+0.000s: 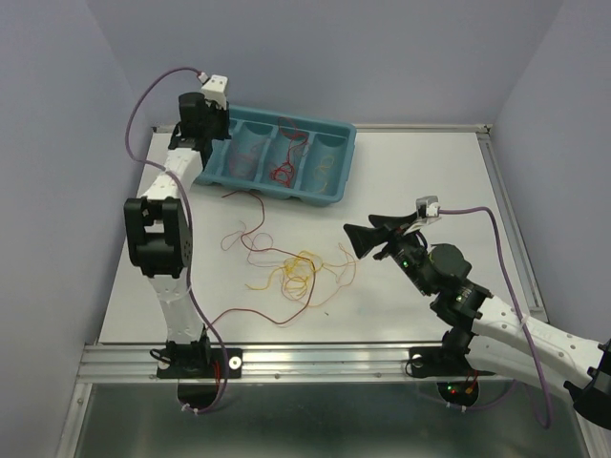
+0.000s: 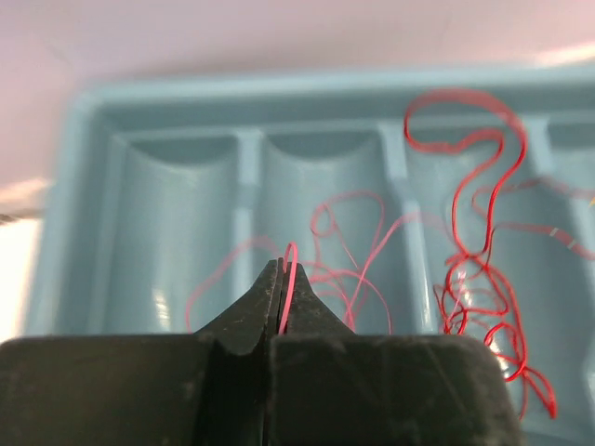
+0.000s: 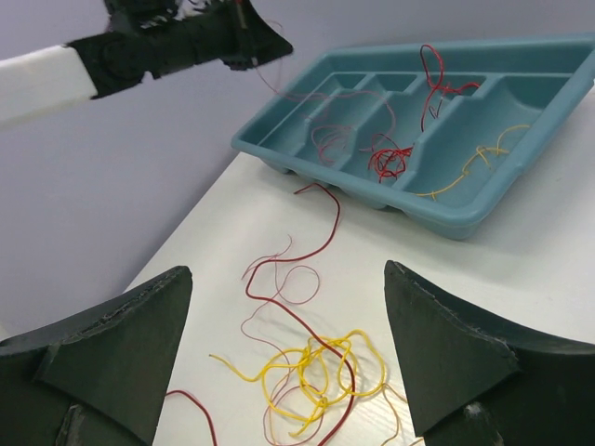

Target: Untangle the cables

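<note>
1. While most of the cables [image 1: 298, 274] lie loose on the worktop [image 1: 430, 181], the rest sit in the teal tray [image 1: 346, 153] at the far left corner.
2. Worktop pile: a yellow tangle [image 3: 311, 367], looped over itself, lies near the front middle. A dark red wire [image 3: 327, 232] runs through it and on toward the tray, and its far end stops just beside the tray's near wall. A thin orange strand [image 1: 341, 277] trails off the tangle's right side. A red strand [image 1: 234, 313] arcs off to the left, near the front edge.
3. In the tray, a red bundle [image 1: 283, 172] is bunched in a middle compartment, with one loop standing above the rim. An orange-yellow strand [image 3: 474, 158] lies in the compartment to its right. Thin pink wires [image 2: 358, 232] spread over the compartments to its left.
4. Left hand [image 2: 279, 271] is above the left part of the tray with its fingers pressed together. It grips one of the thin pink wires, and a short loop of that wire pokes out at the tips.
5. Right hand [image 3: 288, 274] is spread wide and holds nothing. It sits above the worktop, just right of the yellow tangle, with its fingers pointing at the tangle. It touches no cable.
6. The two hands are well apart: the left is over the tray and the right is near the worktop's centre.
</note>
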{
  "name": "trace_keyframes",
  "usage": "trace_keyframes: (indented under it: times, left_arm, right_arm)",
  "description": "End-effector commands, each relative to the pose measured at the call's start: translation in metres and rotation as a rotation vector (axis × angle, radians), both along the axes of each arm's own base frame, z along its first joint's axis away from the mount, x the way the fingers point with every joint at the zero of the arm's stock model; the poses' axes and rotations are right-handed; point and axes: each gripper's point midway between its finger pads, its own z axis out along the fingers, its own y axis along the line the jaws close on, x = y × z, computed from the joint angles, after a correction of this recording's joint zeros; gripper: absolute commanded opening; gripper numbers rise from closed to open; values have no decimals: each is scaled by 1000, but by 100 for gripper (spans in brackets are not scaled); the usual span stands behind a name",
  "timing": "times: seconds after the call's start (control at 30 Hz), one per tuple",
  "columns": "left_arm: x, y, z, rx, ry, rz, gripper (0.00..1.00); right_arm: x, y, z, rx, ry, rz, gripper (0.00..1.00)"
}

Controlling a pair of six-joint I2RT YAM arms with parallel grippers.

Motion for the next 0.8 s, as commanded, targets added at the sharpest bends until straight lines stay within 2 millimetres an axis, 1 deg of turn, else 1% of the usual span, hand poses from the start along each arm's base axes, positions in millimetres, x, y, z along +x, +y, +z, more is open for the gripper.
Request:
trace_keyframes:
  times: [0.0, 0.03, 0.07, 0.1, 0.17, 0.27, 0.33, 0.37, 0.47, 0.53, 0.57, 0.6, 0.63, 0.67, 0.73, 0.77]
  left_arm:
    - [-12, 20, 125, -49, -241, 57, 0]
    - [-13, 19, 132, -66, -248, 37, 0]
    - [-16, 14, 135, -93, -242, 7, 0]
    - [-17, 25, 140, -107, -246, 16, 0]
    - [-19, 26, 152, -128, -270, 3, 0]
    - [-21, 36, 171, -163, -306, 12, 0]
    - [-21, 40, 177, -162, -318, 14, 0]
    - [-21, 38, 181, -163, -321, 12, 0]
    - [-20, 50, 193, -157, -345, 47, 0]
    - [-21, 55, 201, -187, -355, 59, 0]
    - [-22, 62, 210, -203, -369, 62, 0]
    - [-24, 61, 215, -215, -372, 36, 0]
    - [-26, 59, 224, -224, -387, 16, 0]
    - [-30, 57, 228, -252, -381, -27, 0]
    - [-35, 50, 238, -272, -387, -79, 0]
    - [-39, 45, 247, -275, -395, -107, 0]
  right_arm:
    - [0, -5, 7, 26, -37, -19, 89]
    - [-1, -5, 7, 27, -38, -18, 89]
    - [-1, -6, 7, 26, -39, -20, 89]
    - [-1, -6, 7, 26, -39, -20, 89]
    - [0, -6, 6, 25, -37, -23, 89]
    - [0, -5, 6, 22, -36, -20, 89]
    - [0, -5, 6, 23, -37, -20, 89]
    - [0, -4, 6, 22, -36, -18, 89]
    - [0, -4, 5, 21, -35, -17, 89]
    - [0, -4, 5, 18, -35, -17, 89]
    - [1, -4, 4, 18, -33, -18, 89]
    - [0, -4, 6, 19, -36, -17, 89]
    - [1, -4, 6, 19, -36, -17, 89]
    - [0, -3, 6, 19, -36, -14, 89]
    - [0, -3, 6, 19, -36, -15, 89]
    - [0, -4, 6, 19, -36, -15, 89]
